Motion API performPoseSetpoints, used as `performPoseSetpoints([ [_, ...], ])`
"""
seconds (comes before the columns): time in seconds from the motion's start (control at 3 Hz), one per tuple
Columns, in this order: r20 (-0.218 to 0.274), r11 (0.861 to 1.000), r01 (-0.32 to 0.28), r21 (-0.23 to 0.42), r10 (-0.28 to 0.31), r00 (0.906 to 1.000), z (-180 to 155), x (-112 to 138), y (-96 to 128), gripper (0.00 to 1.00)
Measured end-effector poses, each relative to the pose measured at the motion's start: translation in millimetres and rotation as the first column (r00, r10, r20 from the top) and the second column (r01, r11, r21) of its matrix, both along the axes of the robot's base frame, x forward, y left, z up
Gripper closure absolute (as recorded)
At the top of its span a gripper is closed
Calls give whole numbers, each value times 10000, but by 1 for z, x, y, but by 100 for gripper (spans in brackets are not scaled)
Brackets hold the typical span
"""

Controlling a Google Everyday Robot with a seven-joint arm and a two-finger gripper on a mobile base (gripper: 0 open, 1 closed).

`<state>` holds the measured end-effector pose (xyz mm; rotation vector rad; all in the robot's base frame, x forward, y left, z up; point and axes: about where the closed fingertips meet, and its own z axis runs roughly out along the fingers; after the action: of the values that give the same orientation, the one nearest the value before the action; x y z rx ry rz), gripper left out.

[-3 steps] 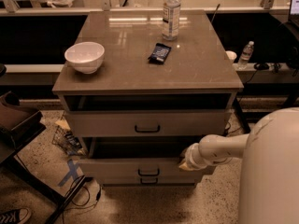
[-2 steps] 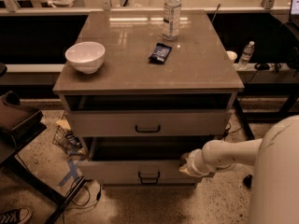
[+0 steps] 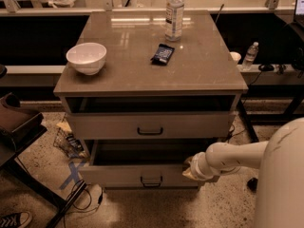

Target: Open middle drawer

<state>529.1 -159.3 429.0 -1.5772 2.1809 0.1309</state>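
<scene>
Now, with the gripper (image 3: 189,168) at the right end of the front edge of the middle drawer (image 3: 114,175) (cannot tell whether clamped or spread), pull straight outward, evenly, avoiding skew.

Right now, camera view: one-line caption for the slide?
The gripper at the right end of the middle drawer, pulled partly out; bowl, bottle and dark packet on the cabinet top.

middle drawer (image 3: 118,175): pulled out | jaws: at its right front corner | white bowl (image 3: 86,57): on cabinet top (image 3: 142,70)
</scene>
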Motion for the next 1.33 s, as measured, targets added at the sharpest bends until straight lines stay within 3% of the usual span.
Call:
performPoseSetpoints([
  [0.67, -186, 9999, 55, -87, -57, 9998, 2, -12, -4, 100],
  [1.0, -518, 9998, -52, -203, 41, 9987, 3, -33, -11, 100],
  [1.33, -518, 9998, -53, -205, 42, 9986, 3, -33, -10, 100],
])
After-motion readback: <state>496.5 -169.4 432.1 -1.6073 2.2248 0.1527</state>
